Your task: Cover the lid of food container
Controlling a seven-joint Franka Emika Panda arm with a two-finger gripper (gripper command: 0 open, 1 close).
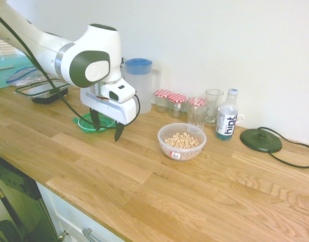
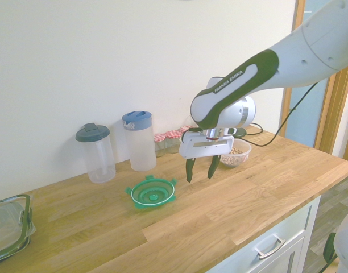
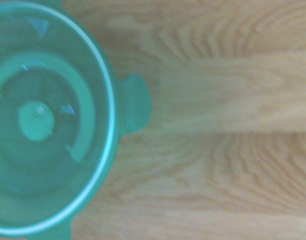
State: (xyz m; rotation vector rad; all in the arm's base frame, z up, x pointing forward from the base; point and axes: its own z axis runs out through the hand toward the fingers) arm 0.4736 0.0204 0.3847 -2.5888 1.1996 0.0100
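By the blue-lidded jug [image 1: 138, 83] stood three checked-lid jars [image 1: 176, 104], two glasses [image 1: 213, 106] and one bottle [image 1: 226, 121].

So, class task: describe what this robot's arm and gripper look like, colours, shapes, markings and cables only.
The arm has smooth, rounded white shells with dark olive-green panels at the joints; one panel reads FRANKA EMIKA in white letters. A black cable loops along it to the wrist. The gripper is a white, boxy block with two short, dark, tapering jaws.
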